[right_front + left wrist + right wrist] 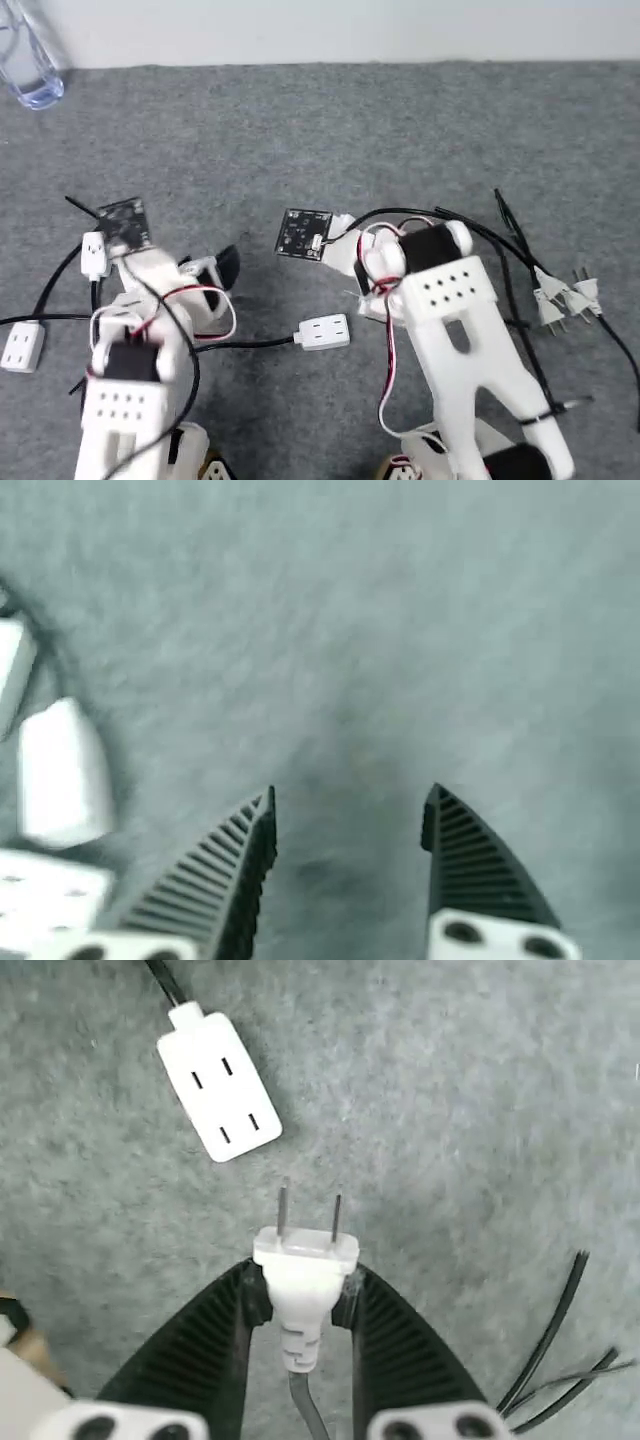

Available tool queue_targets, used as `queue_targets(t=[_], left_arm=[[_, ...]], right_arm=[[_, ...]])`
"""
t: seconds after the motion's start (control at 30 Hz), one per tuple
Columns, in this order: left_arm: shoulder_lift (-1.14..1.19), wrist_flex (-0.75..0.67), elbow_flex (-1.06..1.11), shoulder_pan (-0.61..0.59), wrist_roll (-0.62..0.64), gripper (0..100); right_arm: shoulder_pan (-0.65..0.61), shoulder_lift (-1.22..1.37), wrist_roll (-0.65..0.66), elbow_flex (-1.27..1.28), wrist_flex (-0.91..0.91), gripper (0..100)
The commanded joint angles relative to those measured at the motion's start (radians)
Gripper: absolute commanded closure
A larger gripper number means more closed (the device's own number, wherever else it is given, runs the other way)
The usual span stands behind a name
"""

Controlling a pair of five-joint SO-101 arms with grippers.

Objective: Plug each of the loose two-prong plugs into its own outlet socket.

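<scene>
Right gripper (302,1282) is clamped on the body of a two-prong plug (305,1258), its prongs pointing at bare table (300,130) just short of the white outlet socket (218,1085). The socket lies loose, slots up, between the arms toward the table's near edge, and the left gripper (350,795) gapes wide, holding nothing. Risks as I read them: the slots sit skewed to the prongs, so a straight push could miss or jam, and with nothing bracing it the socket may skid, or the plug twist in the grip.

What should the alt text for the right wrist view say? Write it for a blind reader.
The right gripper is shut on a white two-prong plug, prongs pointing roughly toward a white outlet socket lying apart from it on grey carpet. Black cables lie nearby.
</scene>
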Motion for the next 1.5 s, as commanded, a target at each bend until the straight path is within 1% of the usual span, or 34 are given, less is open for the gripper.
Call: queue_targets(t=[0.0,0.13,0.23,0.37,0.43,0.5,0.63,0.77,0.9,1.1,1.3,1.47], left_arm=[[-0.270,0.018,0.047,0.135,0.293,77],[-0.468,0.012,0.220,0.311,0.522,77],[-0.609,-0.014,0.312,0.405,0.612,77],[-0.760,-0.018,0.395,0.483,0.626,77],[-0.743,-0.017,0.400,0.531,0.624,77],[-0.730,-0.021,0.400,0.554,0.624,77],[-0.730,-0.021,0.400,0.557,0.624,77],[-0.730,-0.017,0.406,0.557,0.624,77],[-0.730,-0.015,0.417,0.545,0.623,77],[-0.730,-0.015,0.444,0.459,0.582,77],[-0.730,-0.008,0.467,0.460,0.582,77],[-0.730,-0.011,0.469,0.456,0.582,77]], right_arm=[[0.001,-0.085,-0.074,-0.026,0.027,99.1],[-0.005,-0.120,-0.117,-0.025,0.019,99.1],[-0.033,-0.111,-0.135,-0.015,-0.010,99.1],[-0.041,-0.071,-0.135,0.060,-0.120,99.1],[-0.039,-0.044,-0.133,0.110,-0.194,99.1],[-0.041,-0.016,-0.129,0.152,-0.255,99.1],[-0.042,0.007,-0.103,0.181,-0.334,99.1],[-0.071,0.005,-0.100,0.180,-0.361,99.1],[-0.124,0.005,-0.104,0.152,-0.351,99.1],[-0.147,0.005,-0.106,0.084,-0.291,99.1],[-0.150,0.005,-0.109,0.015,-0.219,99.1],[-0.151,0.005,-0.130,-0.005,-0.197,99.1]])
